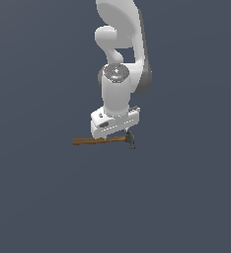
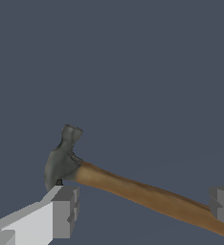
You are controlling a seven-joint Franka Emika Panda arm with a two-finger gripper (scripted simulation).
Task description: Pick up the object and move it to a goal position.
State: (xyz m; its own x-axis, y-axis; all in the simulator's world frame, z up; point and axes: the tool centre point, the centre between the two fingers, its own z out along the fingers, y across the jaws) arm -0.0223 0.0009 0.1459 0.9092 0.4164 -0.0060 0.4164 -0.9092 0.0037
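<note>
Brown wood and dark grey metal make up the hammer (image 1: 105, 141), which in the exterior view lies level under the white arm (image 1: 120, 59), handle towards the exterior view's left and head towards its right. The pincer (image 1: 116, 134) sits directly over the handle's head end, against a plain blue-grey surface (image 1: 186, 197).

From the wrist view, the hammer (image 2: 133, 189) runs slantwise between two spread grey fingertips (image 2: 66, 210). One stands close by the head, the other beside the handle's middle; the pincer is released, gripping nothing.
</note>
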